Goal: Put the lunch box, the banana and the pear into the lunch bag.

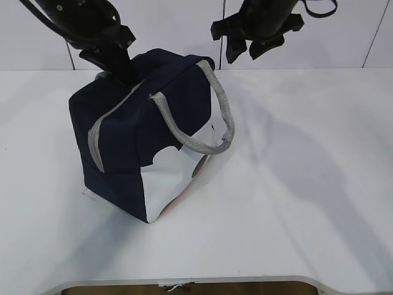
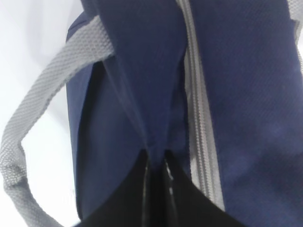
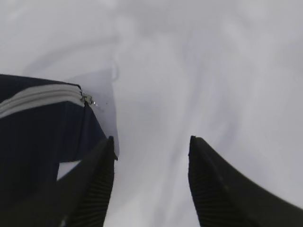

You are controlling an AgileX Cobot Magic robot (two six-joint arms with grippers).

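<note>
The navy lunch bag (image 1: 144, 126) stands on the white table (image 1: 307, 184), tilted, with its grey zipper (image 2: 199, 118) closed along the top. My left gripper (image 1: 126, 77) is shut on a pinched fold of the bag's top fabric (image 2: 156, 142), next to the zipper. A grey handle (image 1: 202, 117) droops over the bag's side. My right gripper (image 1: 245, 49) hangs open and empty above the table, behind the bag's right end; in the right wrist view its jaws stand wide apart and the zipper's end (image 3: 87, 99) lies to their left. The lunch box, banana and pear are out of view.
The table's front edge (image 1: 184, 281) curves along the bottom of the exterior view. A white wall stands behind the table.
</note>
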